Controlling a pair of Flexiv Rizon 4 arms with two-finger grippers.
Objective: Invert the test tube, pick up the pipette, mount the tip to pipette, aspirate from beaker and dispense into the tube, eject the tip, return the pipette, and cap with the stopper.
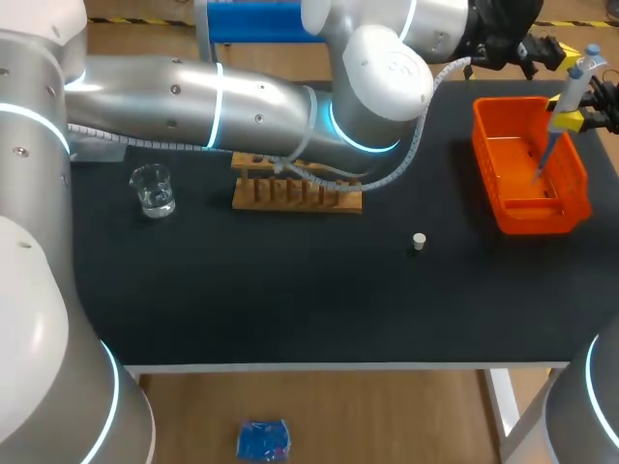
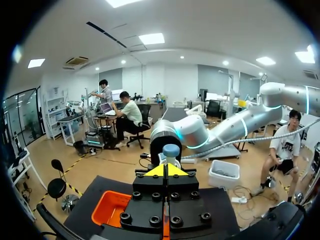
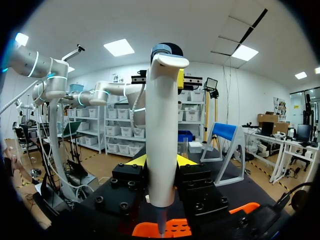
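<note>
The pipette stood upright over the orange basket at the far right of the counter. The right claw was clamped on its white barrel from both sides. The left claw, fingers together, sat just beside the blue-capped head. The pipette looked light, stiff and smooth-walled, so likely to twist in a loose grip. The mid-barrel seemed the sound hold, leaving the head free and the slender tip untouched.
</note>
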